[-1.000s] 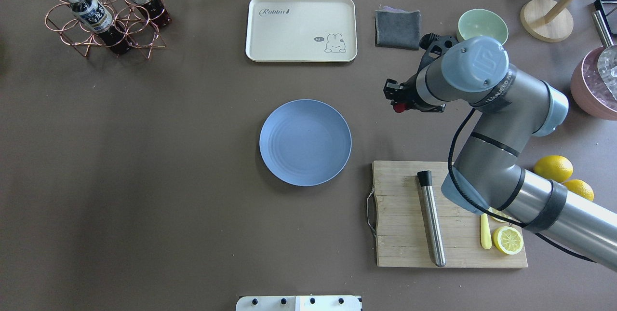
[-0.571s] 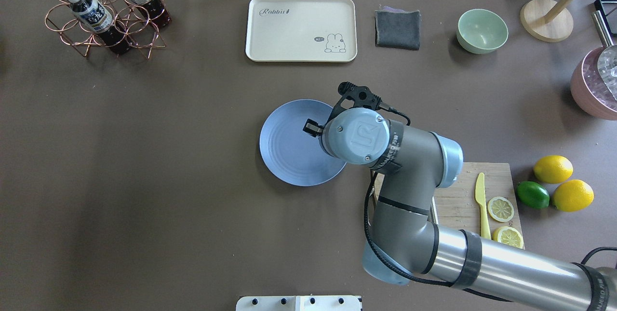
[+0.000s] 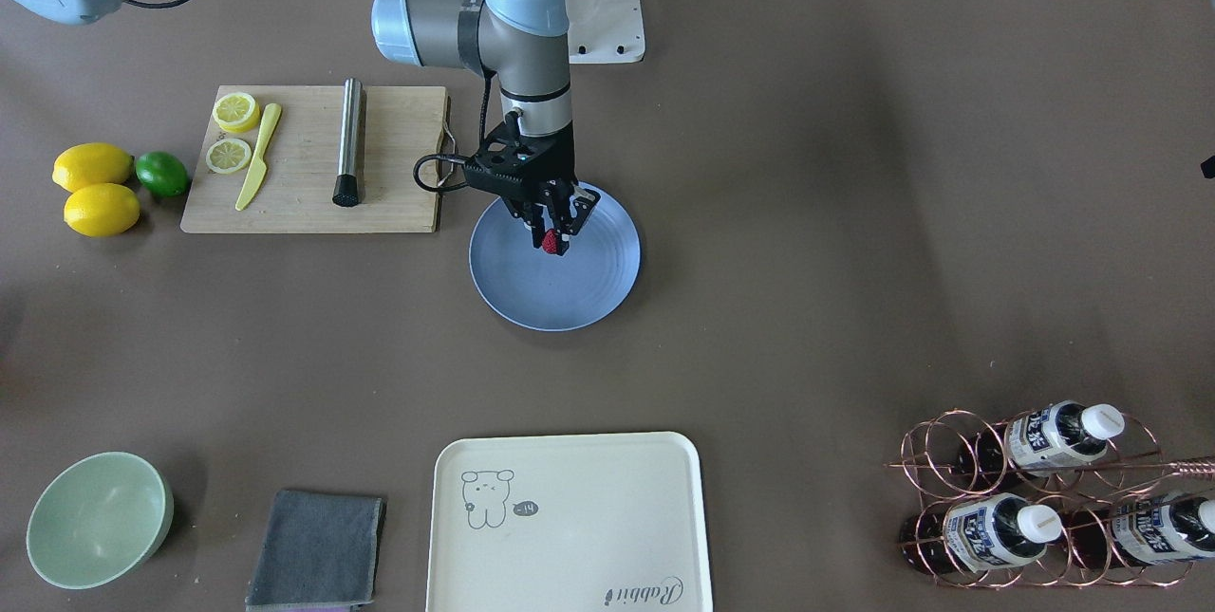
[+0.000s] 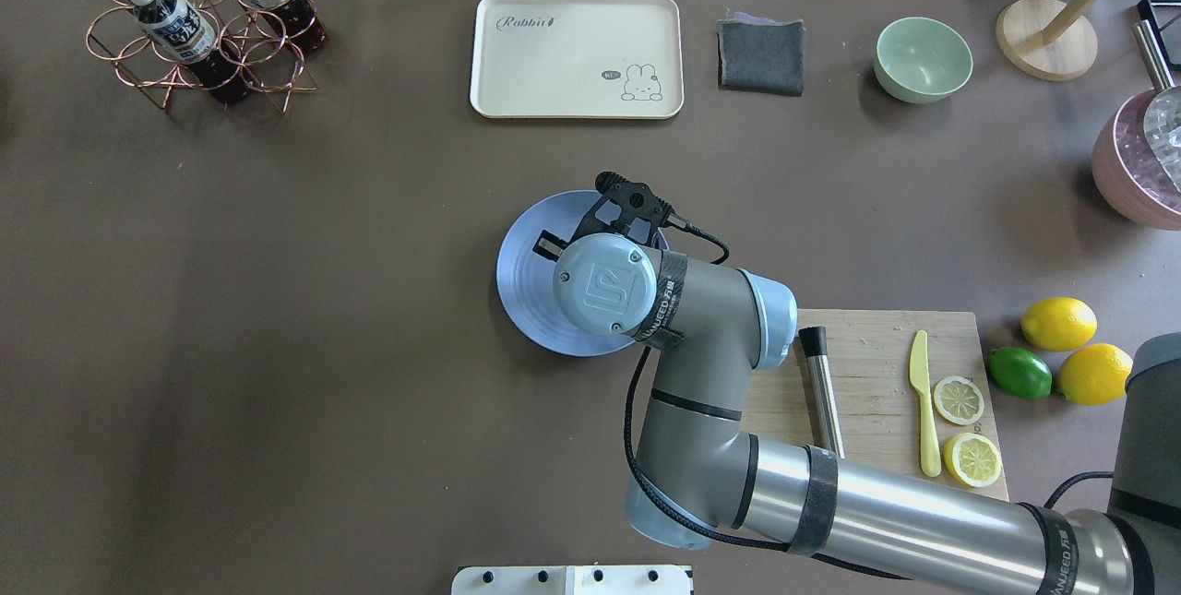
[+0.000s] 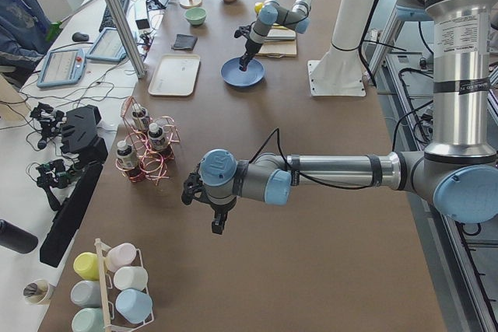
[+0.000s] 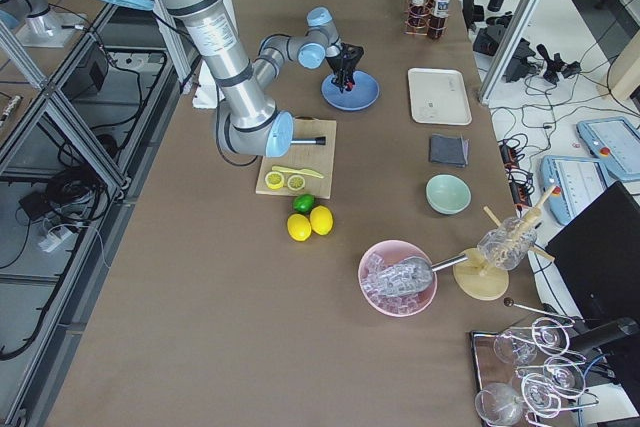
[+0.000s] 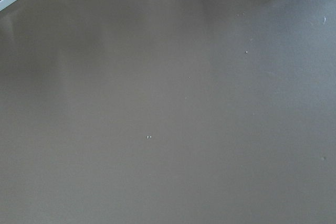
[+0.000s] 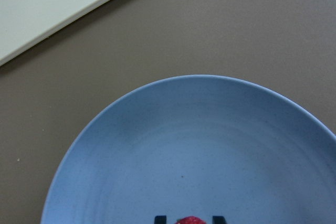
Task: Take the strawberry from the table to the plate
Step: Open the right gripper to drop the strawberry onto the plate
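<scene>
Right gripper (image 3: 552,234): mine, pointing down over the blue plate (image 3: 570,294), its two fingers pinching the strawberry (image 3: 551,241) by its sides.
Berry's place: between my fingertips, over the plate's middle part; whether it touches the plate I cannot tell.
Handling: light, soft, bumpy and easily bruised, I judge; a gentle hold across its widest part suits it.
Next: lowering a little and spreading my fingers should leave it on the plate, I reckon.
Left gripper (image 5: 218,225): over the table (image 5: 311,270), well apart from the plate; spread or pressed together, I cannot tell.
</scene>
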### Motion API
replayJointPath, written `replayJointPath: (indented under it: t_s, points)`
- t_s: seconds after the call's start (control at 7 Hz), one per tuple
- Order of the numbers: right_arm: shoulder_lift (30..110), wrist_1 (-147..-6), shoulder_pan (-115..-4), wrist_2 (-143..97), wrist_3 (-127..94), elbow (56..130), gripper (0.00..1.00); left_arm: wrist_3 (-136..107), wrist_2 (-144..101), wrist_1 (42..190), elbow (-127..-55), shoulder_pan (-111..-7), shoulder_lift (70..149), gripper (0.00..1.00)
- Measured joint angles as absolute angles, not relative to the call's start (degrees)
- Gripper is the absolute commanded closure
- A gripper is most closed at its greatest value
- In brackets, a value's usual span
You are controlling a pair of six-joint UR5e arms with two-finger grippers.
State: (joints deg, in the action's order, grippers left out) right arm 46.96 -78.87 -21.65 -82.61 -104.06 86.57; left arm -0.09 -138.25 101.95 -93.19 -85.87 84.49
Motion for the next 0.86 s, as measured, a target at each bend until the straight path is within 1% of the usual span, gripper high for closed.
replayJointPath:
  t_s: [0.14,0.29,0.71,0.86]
  points:
    - [46.98,-77.14,-21.38,-82.26,-104.24,85.4,0.7,-0.09,-138.23,101.95,-93.2,-85.87,84.47,0.02]
    - [47.07,-76.2,-21.22,-81.98,-104.28,84.85,0.01,-0.09,-138.22,101.95,-93.2,-85.87,84.47,0.02]
    - [46.85,-75.19,-21.98,-81.24,-104.03,84.29,0.0,-0.09,-138.07,101.97,-93.07,-85.87,84.4,0.02]
    - [47.04,-75.64,-23.22,-82.48,-103.69,85.18,0.0,-0.09,-138.02,101.98,-93.0,-85.87,84.34,0.02]
